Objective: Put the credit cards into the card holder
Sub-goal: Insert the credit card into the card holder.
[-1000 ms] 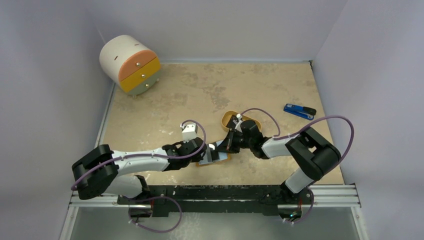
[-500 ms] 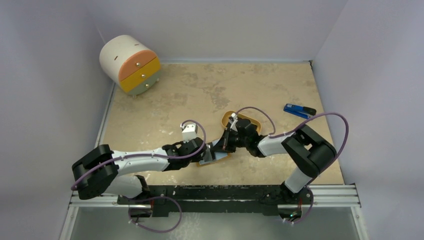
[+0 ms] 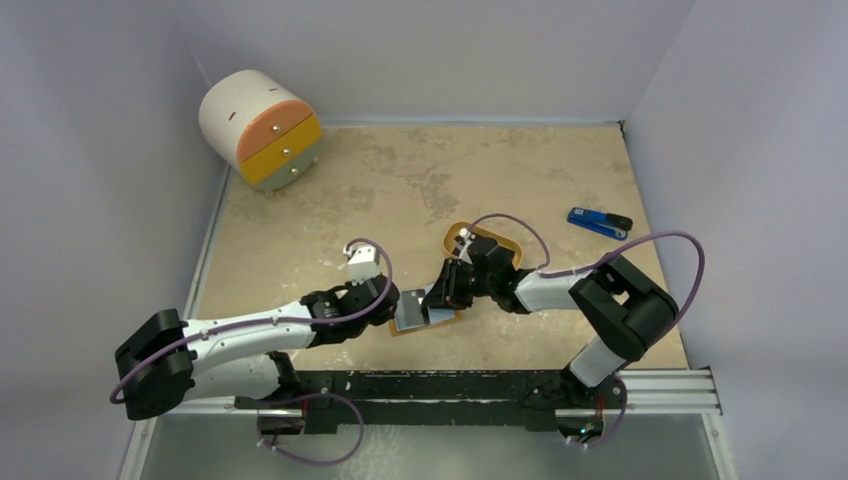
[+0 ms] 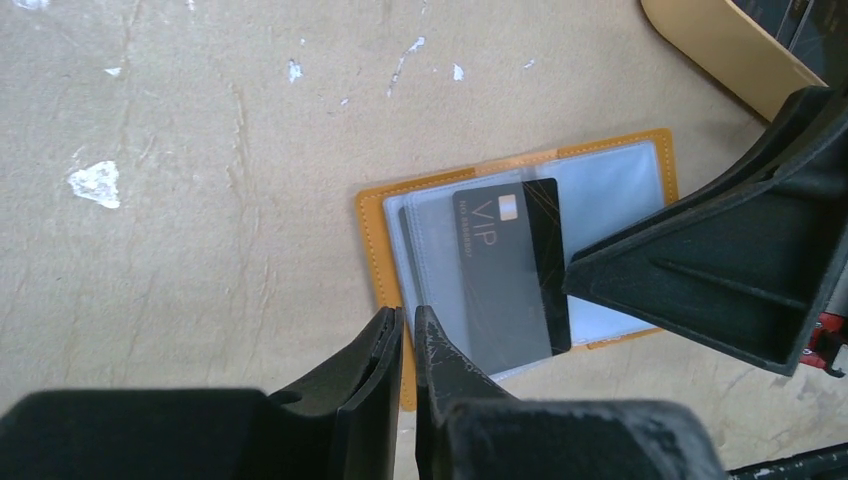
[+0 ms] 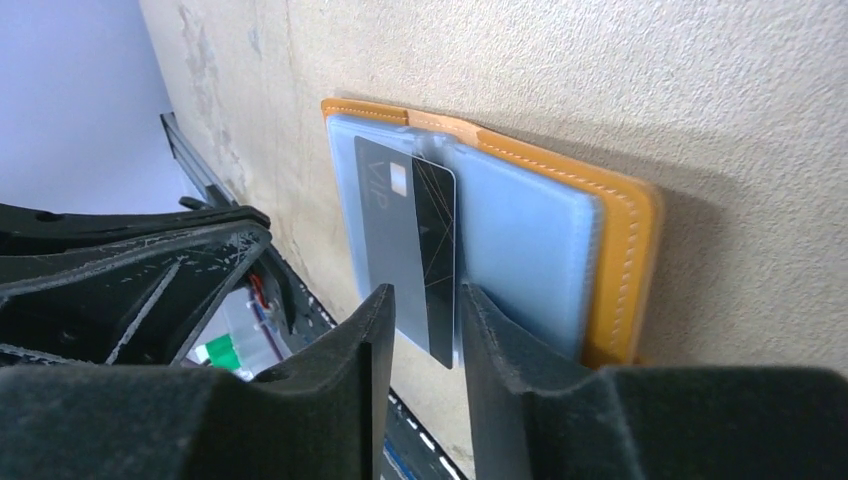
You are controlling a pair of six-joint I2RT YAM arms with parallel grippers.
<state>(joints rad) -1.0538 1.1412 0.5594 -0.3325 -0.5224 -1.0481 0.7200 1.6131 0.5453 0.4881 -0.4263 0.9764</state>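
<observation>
The card holder (image 4: 385, 255) lies open on the table, orange outside, pale blue sleeves inside. It also shows in the top view (image 3: 424, 314) and the right wrist view (image 5: 620, 250). One black credit card (image 4: 510, 270) marked VIP sits partly inside a clear sleeve, its long edge sticking out (image 5: 412, 250). My right gripper (image 5: 428, 300) is open, its fingers on either side of the card's near corner without pinching it. My left gripper (image 4: 408, 318) hovers at the holder's near edge, its jaws parted by a thin slit with nothing between them. In the top view both grippers, left (image 3: 388, 305) and right (image 3: 441, 296), flank the holder.
An orange oval tray (image 3: 452, 238) lies just behind the right gripper, with its rim (image 4: 720, 45) in the left wrist view. A blue-and-black gadget (image 3: 598, 221) lies at the right. A round drawer unit (image 3: 262, 128) stands at the back left. Grey walls enclose the table.
My right gripper has opened and let go of the card, which stays in the sleeve. My left arm has drawn back to the left off the holder, its jaws parting slightly.
</observation>
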